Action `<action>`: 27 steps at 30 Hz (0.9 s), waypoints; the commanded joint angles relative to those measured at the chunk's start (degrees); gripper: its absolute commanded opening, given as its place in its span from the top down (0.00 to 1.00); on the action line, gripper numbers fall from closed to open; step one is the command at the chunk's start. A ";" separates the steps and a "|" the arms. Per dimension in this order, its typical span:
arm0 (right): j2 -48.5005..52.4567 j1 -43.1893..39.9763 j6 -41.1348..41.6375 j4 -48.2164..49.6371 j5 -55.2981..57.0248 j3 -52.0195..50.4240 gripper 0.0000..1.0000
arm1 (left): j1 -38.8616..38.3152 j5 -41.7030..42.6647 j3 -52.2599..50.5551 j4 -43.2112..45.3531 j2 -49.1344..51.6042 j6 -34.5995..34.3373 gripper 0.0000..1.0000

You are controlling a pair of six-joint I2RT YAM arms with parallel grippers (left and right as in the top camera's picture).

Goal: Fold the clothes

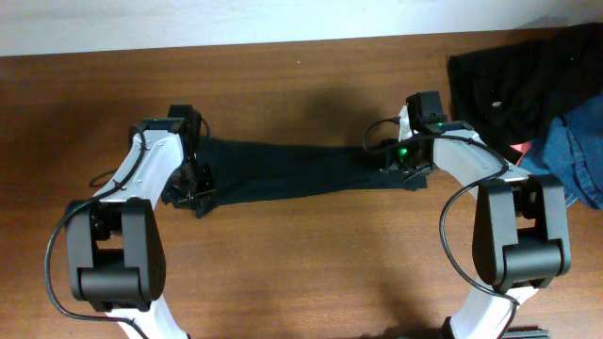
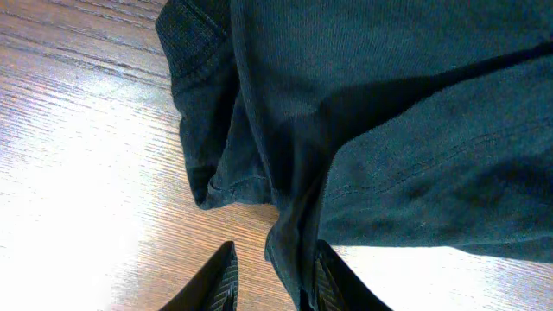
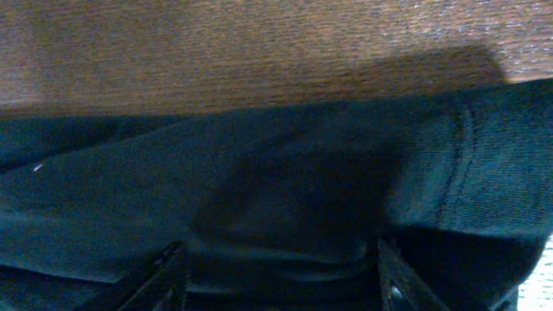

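Dark garment [image 1: 292, 174] laid out long, both my grippers at its ends, neither clamped.

The garment lies on the table [image 1: 301, 282], running away from the pile of clothes [image 1: 528, 75]. My right gripper [image 1: 407, 168] is at the end nearest the pile, its jaws wide apart with cloth bunched between them. My left gripper [image 1: 193, 188] is at the end farthest from the pile. Its jaws are narrowly parted round a fold, and bare wood shows between one finger [image 2: 220, 281] and the cloth.

I see three risks. My left could close on one layer only and let the fold slip. The rumpled hem at the far end could skew the fold. My right arm could drag the pile as it lifts. I can read no brand, label or writing.
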 commanded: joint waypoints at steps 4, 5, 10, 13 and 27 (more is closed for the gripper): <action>2.82 -0.17 -0.42 -0.09 0.72 -2.23 0.35 | 0.31 -0.59 0.66 0.07 -0.52 0.24 0.70; 2.82 -0.17 -0.39 -0.09 0.72 -2.23 0.35 | 0.31 -0.59 0.66 0.07 -0.52 0.24 0.71; 2.82 -0.17 -0.42 -0.09 0.74 -2.23 0.35 | 0.31 -0.57 0.66 0.39 -0.52 0.24 0.71; 2.82 -0.17 -0.42 -0.09 0.74 -2.23 0.35 | 0.31 -0.57 0.63 0.79 -0.52 0.24 0.71; 2.82 -0.17 -0.42 -0.09 0.74 -2.23 0.35 | 0.31 -0.61 -0.87 3.45 -0.42 0.24 0.70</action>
